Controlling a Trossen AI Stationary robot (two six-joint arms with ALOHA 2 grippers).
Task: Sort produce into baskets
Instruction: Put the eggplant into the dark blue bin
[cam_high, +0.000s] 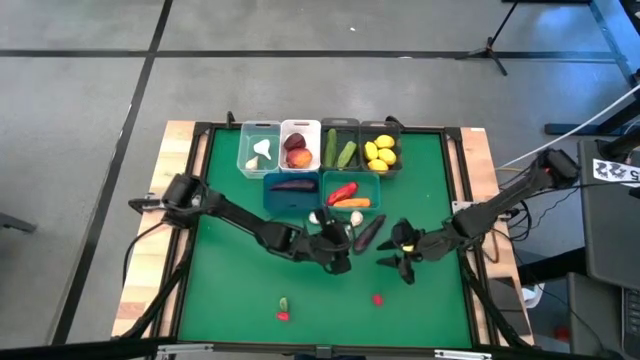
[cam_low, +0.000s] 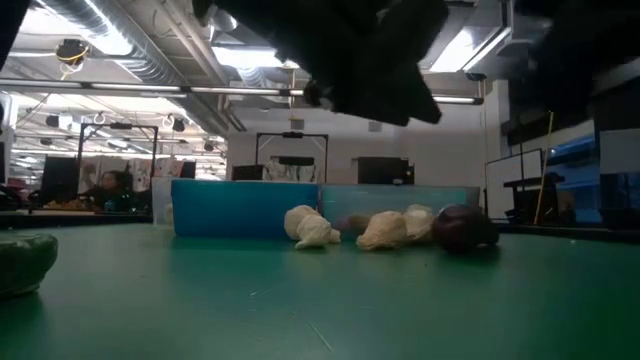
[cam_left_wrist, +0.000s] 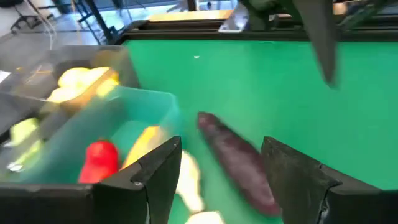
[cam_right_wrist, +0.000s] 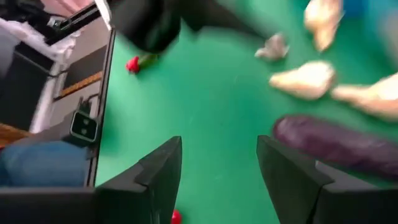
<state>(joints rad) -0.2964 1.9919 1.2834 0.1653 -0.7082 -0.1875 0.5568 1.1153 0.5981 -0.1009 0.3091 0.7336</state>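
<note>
Both grippers hover spread and empty over the green table (cam_high: 230, 290), beside a loose purple eggplant (cam_high: 368, 232).

Left gripper (cam_high: 338, 250) and right gripper (cam_high: 400, 252) flank it; best to straddle its middle, then carry it to the blue bin (cam_high: 292, 188). Garlic (cam_high: 358, 217) lies just beside. Grey floor and an open workshop surround the table.
</note>
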